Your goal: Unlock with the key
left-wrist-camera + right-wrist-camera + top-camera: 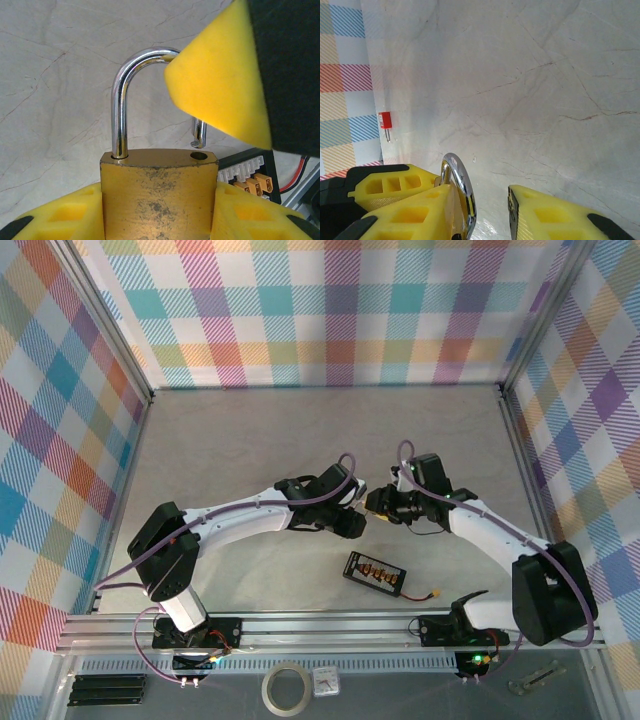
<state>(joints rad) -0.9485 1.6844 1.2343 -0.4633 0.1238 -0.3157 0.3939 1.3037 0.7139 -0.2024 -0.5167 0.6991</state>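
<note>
Padlock (159, 195), held above the tabletop's (300, 430) middle, runs 6 to 12 o'clock in the left wrist view, shackle (120, 110) up — free leg out of its hole. Its base is cut off; a yellow pad (220, 80) hides the arch's right. Left gripper (350, 518) clamps the body; right gripper (485, 210) straddles the shackle narrowly — one pad touching.

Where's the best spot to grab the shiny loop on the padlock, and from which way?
Grab the silver shackle on its curved top, coming in from the end away from the brass body. The body is already pinched in the left gripper. The loop stands upright and bare, its short leg lifted out of its hole.
</note>
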